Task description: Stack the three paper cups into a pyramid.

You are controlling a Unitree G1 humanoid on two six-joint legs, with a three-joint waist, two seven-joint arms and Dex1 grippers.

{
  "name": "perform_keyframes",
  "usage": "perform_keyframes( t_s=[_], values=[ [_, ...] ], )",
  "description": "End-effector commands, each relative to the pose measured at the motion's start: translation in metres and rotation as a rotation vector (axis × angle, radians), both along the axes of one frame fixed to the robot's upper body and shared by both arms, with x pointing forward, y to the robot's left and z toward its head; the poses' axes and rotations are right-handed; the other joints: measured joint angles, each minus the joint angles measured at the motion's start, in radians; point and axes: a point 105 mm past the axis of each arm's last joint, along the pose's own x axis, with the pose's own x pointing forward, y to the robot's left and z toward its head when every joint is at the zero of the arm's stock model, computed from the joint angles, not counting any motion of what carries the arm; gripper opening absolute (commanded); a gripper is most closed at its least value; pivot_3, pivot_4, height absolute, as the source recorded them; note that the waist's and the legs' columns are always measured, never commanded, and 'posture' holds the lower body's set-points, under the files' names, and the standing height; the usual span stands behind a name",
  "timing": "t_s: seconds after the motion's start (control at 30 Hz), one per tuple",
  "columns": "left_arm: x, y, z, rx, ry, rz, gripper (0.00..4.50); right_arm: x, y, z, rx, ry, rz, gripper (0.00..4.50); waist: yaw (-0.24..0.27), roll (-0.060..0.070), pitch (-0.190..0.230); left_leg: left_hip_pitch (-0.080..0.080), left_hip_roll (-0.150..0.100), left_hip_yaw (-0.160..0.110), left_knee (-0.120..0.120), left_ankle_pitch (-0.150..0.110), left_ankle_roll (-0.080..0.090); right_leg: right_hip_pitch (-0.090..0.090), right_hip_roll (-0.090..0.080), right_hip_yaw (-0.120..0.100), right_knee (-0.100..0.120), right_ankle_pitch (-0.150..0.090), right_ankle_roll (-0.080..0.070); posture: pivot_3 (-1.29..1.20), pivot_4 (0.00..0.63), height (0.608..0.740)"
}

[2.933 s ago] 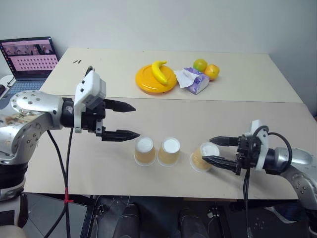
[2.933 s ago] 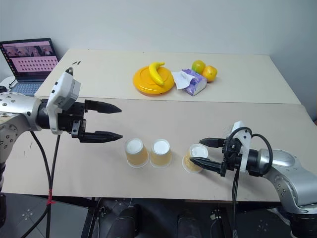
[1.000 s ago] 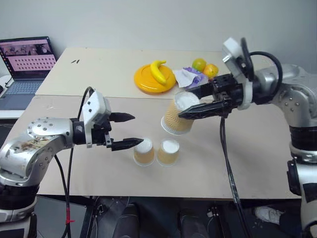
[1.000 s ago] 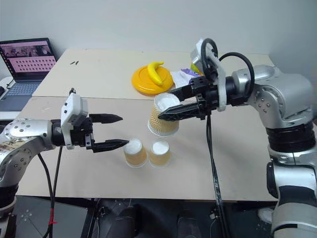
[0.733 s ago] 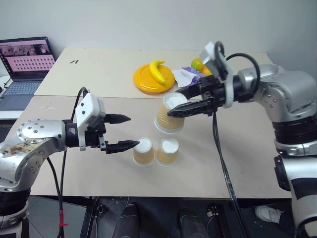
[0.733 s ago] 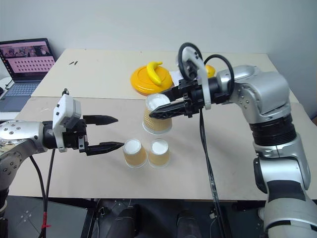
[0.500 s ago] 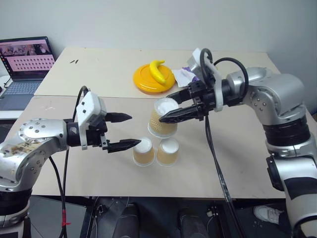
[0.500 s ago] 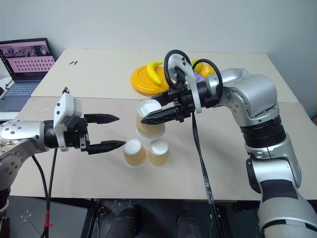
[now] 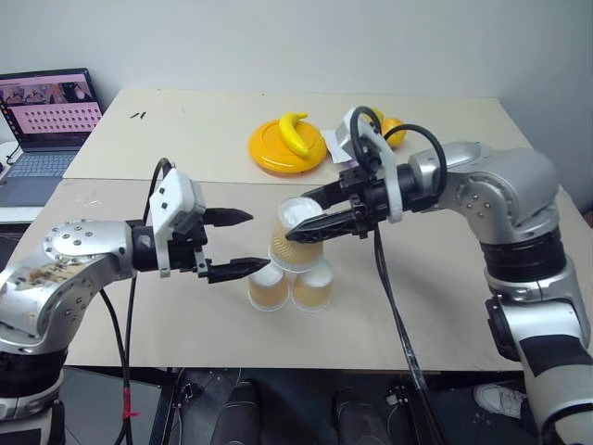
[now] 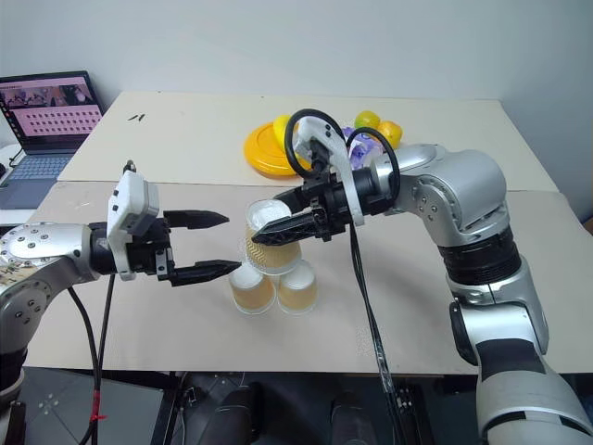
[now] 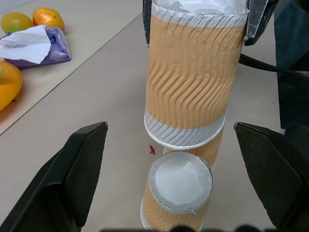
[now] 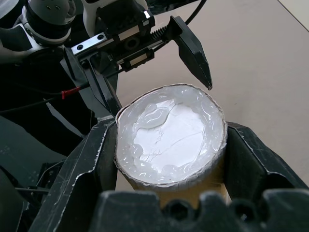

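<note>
The right gripper (image 9: 310, 222), clamped on the third cup (image 9: 295, 232), has carried it from the table's right edge, leftward and up, to just above the two base cups (image 9: 291, 284), so only lowering and release remain, while the left gripper (image 9: 239, 243) stays open beside them.

Third cup (image 9: 297, 232) sits above two side-by-side cups (image 9: 291, 287).

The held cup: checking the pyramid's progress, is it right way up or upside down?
Upside down: the held cup shows its sealed white base upward and wide rim downward, above the two base cups.
</note>
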Motion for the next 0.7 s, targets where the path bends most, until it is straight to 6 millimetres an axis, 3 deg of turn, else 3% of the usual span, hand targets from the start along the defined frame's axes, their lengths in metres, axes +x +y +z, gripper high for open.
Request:
perform_keyframes(
  t_s=[0.03,0.7],
  values=[
    [0.0,-0.003,0.007,-0.004,-0.037,-0.011,4.5,-0.006,0.001,0.01,0.036,-0.025,0.01,2.73,0.0,0.0,0.0,0.0,0.0,0.0,0.0,0.0,0.0,0.0,0.0,0.0,0.0,0.0,0.0,0.0,0.15,0.732],
    [-0.007,0.004,0.006,0.058,-0.013,-0.05,4.5,-0.006,0.003,-0.009,0.036,-0.028,-0.01,2.73,-0.006,0.0,0.0,0.0,0.0,0.0,0.0,0.0,0.0,0.0,0.0,0.0,0.0,0.0,0.0,0.0,0.15,0.732]
  ],
)
